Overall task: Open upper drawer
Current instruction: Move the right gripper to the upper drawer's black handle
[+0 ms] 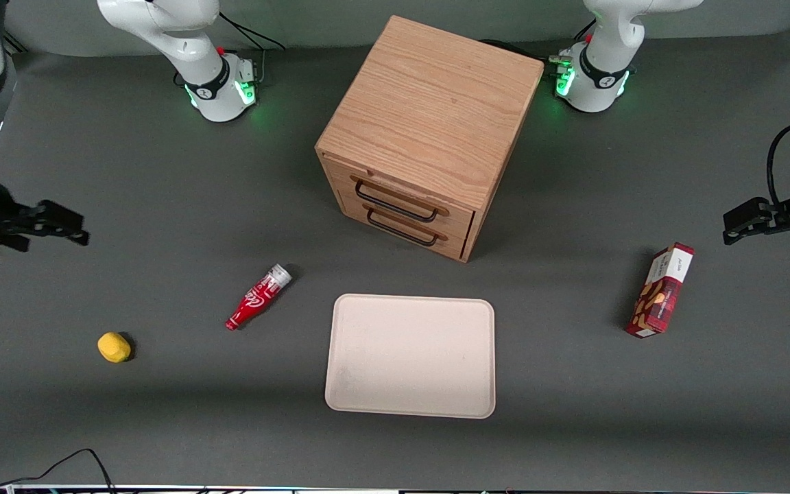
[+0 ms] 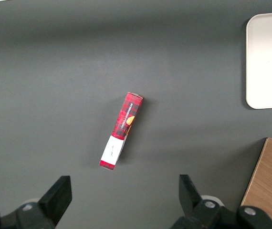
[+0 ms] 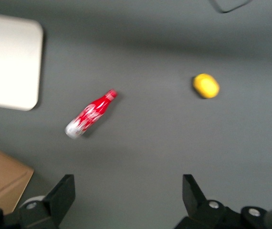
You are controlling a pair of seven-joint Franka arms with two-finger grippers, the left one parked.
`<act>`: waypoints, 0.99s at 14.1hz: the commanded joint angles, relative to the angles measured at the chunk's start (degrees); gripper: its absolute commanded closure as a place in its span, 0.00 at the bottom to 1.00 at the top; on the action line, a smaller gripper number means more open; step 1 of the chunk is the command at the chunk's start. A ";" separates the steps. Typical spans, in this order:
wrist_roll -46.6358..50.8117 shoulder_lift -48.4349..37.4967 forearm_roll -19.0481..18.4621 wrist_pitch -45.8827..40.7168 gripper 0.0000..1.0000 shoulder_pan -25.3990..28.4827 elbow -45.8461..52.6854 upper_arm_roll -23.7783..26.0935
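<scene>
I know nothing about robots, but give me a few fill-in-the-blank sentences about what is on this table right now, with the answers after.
1. The upper drawer of the oak cabinet is ____.
2. The gripper hangs open toward the working arm's end of the table, holding ____.
3. The red bottle is ____ on the table, not standing.
4. The yellow ball sits ____ the front camera than the bottle.

Missing words: closed; nothing; lying; nearer to
</scene>
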 commanded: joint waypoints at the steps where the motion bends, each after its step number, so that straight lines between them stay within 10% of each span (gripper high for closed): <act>1: -6.49 0.57 0.82 -2.39 0.00 0.14 1.13 5.54; 10: -10.29 6.27 -0.94 3.66 0.00 0.57 0.24 28.57; 14: -9.24 12.25 -1.73 12.18 0.00 4.87 0.42 30.35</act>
